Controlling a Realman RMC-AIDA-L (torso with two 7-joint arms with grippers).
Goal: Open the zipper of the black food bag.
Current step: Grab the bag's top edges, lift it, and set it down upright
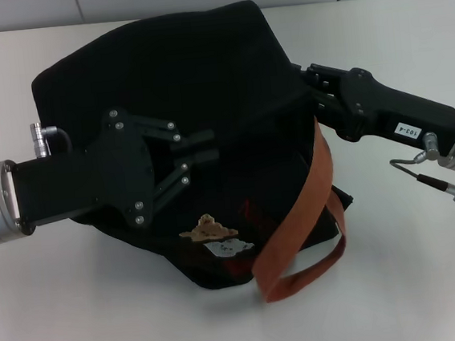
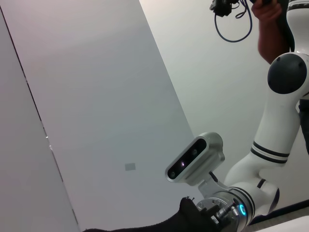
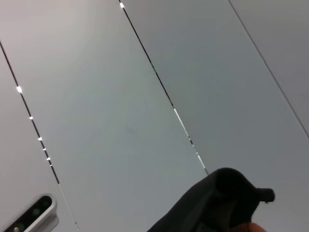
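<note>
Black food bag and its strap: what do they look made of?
Black food bag: looks like soft matte woven fabric, since it slumps and creases under the left gripper and reflects no glare. Strap: orange-brown flat webbing, probably nylon or polyester; it holds a ribbon-like loop with a slight sheen. The exact fibre can't be told.

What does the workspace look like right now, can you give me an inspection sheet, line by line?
Surface: white table, bare around the bag.
Job's things: black food bag slumped, orange-brown strap looping off its near side, bear patches showing; zipper not visible.
Clutter: nothing seen.
Grippers: left gripper over the bag's middle, fingers close together; right gripper at the bag's right edge, fingertips hidden.
Cables: short wires at both wrists.
Surroundings: pale wall panels; a person's arm in the left wrist view.
</note>
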